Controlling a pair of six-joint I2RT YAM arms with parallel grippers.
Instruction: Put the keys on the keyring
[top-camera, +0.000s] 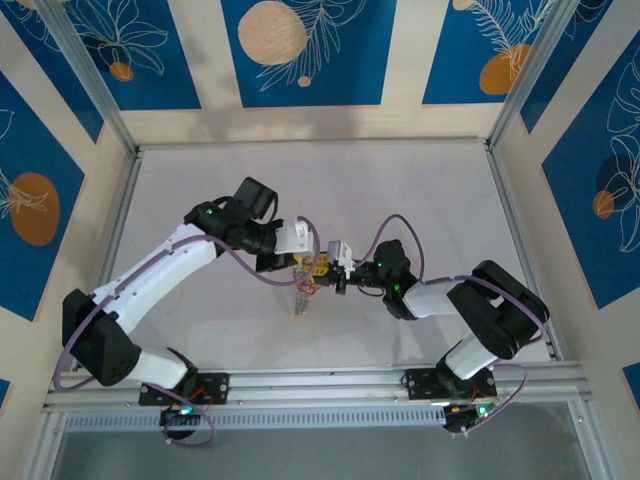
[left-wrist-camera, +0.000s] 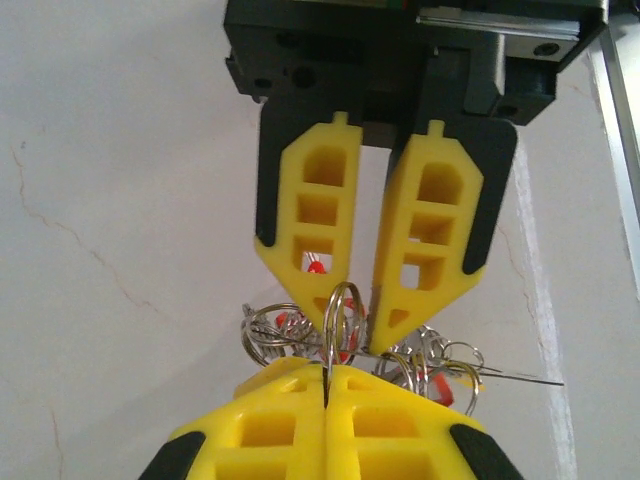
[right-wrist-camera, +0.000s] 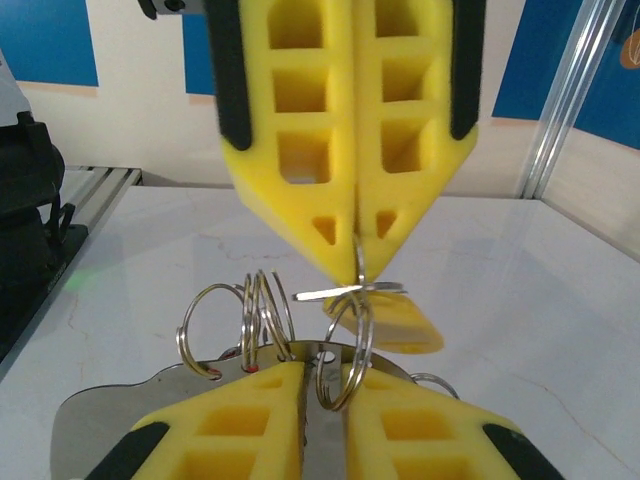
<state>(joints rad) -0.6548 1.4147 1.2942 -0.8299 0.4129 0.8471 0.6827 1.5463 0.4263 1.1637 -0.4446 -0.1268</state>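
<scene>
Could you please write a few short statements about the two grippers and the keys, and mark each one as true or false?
1. The left gripper and the right gripper meet tip to tip over the table. True.
2. The left gripper stands wide open. False: it is shut on a thin ring.
3. A narrow gap shows between the right gripper's fingers. True.
4. The keys lie flat in the far right corner. False: the keys hang just below the two grippers, near the middle.
</scene>
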